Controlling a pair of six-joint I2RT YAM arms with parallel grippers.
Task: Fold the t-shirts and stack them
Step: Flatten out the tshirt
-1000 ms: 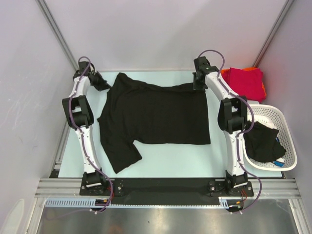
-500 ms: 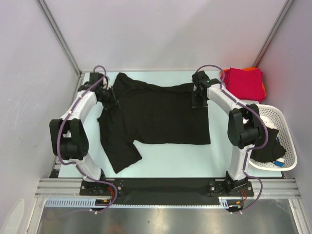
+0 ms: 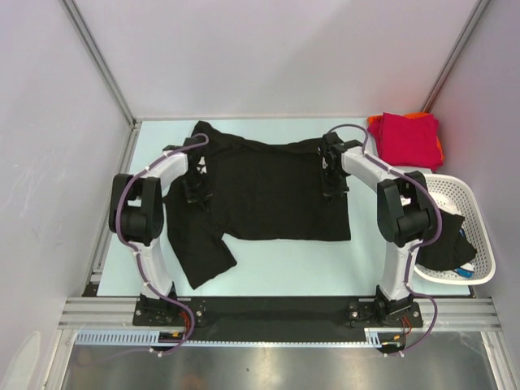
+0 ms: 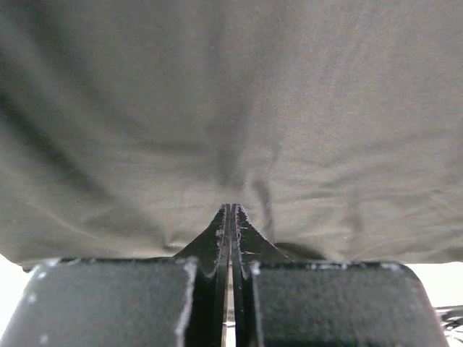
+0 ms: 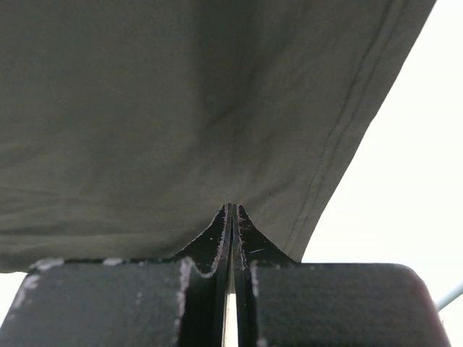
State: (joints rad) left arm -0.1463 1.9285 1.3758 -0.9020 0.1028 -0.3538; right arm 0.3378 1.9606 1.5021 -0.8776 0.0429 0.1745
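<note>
From the top camera, can see a black t-shirt [image 3: 268,191] spread over the middle of the desk [image 3: 276,264], collar toward the far-left corner, one sleeve trailing toward the near edge. Can place the left gripper [image 3: 198,188] on the shirt's left side by the sleeve and the right gripper [image 3: 331,180] on its right side near the hem, both down at the cloth. Can find a folded crimson t-shirt [image 3: 406,136] at the far-right corner, lying on an orange t-shirt [image 3: 439,151] that peeks out beneath, and a white basket [image 3: 470,195] just off the right edge. From the left wrist, can see the left gripper [image 4: 230,211] pressed fully closed, with the black t-shirt [image 4: 231,94] puckered at its tips, the jaws empty just above it. From the right wrist, can see the right gripper [image 5: 230,211] closed just as tight, empty just above the black t-shirt [image 5: 173,94] close to its stitched hem, with bare desk [image 5: 405,188] to the right.
</note>
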